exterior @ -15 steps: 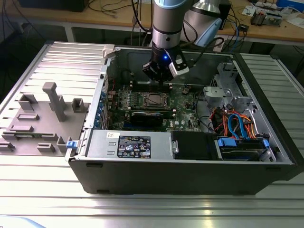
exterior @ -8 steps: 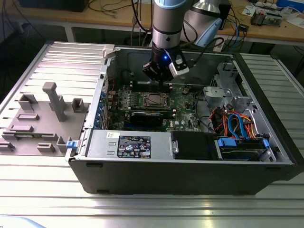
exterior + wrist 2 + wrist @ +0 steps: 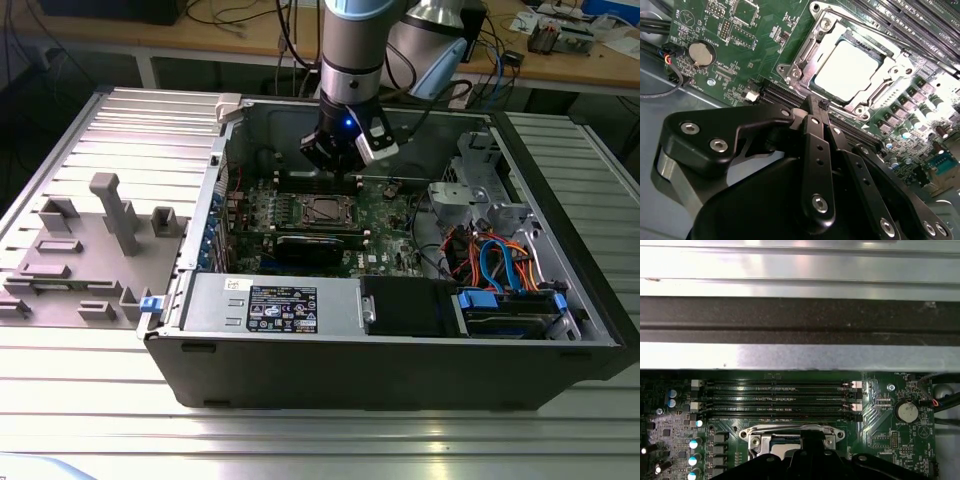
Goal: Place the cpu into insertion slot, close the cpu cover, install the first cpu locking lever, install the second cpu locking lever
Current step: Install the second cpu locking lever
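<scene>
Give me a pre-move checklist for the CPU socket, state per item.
1. cpu seated in the insertion slot: ok, it lies flat inside.
2. cpu cover down over the chip: ok, the frame lies around it.
3. Locking levers latched: cannot tell.
4. gripper empty: ok, fingers together, nothing between them.
5. Gripper position: ok, just beside the socket, above the motherboard.
6. Memory slots free of obstruction: ok.
</scene>
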`<action>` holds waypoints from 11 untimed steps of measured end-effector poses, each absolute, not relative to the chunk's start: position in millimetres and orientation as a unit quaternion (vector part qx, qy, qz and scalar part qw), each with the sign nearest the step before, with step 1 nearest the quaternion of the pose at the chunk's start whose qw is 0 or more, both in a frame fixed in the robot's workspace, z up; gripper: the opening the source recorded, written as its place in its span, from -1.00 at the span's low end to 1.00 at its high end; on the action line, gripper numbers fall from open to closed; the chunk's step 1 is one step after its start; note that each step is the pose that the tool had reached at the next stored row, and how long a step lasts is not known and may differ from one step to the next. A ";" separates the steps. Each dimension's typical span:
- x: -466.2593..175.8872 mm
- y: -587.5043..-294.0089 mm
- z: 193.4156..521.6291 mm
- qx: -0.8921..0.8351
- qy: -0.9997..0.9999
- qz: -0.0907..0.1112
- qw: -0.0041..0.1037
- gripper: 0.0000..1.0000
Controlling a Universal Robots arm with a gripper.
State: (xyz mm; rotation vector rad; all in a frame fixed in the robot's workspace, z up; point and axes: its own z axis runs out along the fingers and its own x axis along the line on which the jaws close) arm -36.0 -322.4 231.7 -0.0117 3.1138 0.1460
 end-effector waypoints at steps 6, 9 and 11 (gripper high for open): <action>-36.0 -322.9 232.0 -0.004 0.999 0.047 0.012 -0.79; -36.1 -322.9 232.6 -0.004 0.999 0.047 0.012 -0.79; -36.1 -322.9 233.5 -0.004 0.999 0.047 0.012 -0.79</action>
